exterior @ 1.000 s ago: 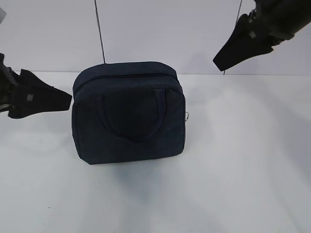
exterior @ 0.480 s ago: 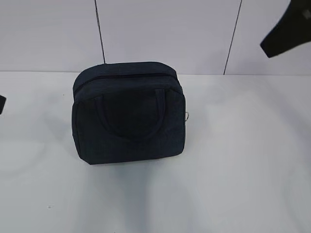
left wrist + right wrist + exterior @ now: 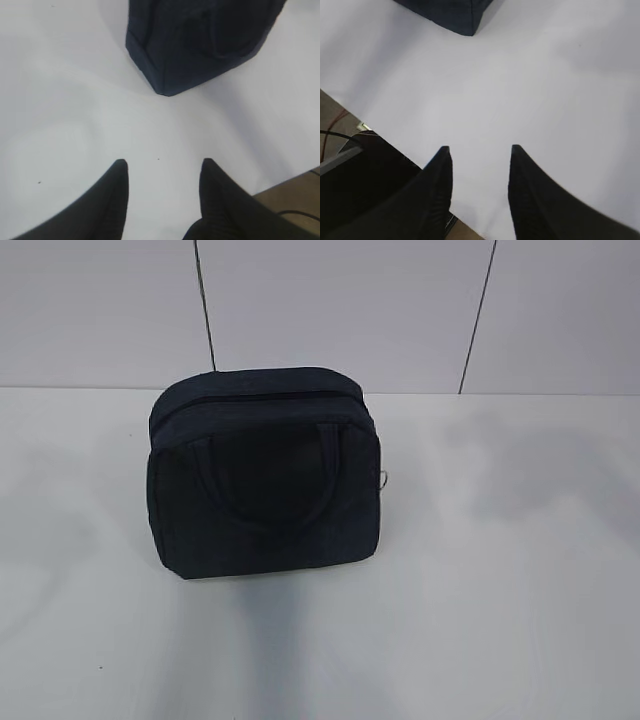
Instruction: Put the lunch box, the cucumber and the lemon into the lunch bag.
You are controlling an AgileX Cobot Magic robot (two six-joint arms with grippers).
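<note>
1. The lunch bag [image 3: 264, 472] sits upright mid-worktop [image 3: 500, 590], looks zipped shut, ring pull [image 3: 385, 478] on its side. No lunch box, cucumber or lemon in view, so probably packed.
2. Left gripper [image 3: 162, 172] and right gripper [image 3: 480, 157] hover apart, jaws parted, both holding nothing.
3. If that's right, just keep the 2 arms clear so the bag isn't nudged.

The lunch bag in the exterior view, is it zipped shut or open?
Shut. The lunch bag stands upright on the white table, its zipper line closed along the rounded top and the ring pull at its right side; no lining shows.
</note>
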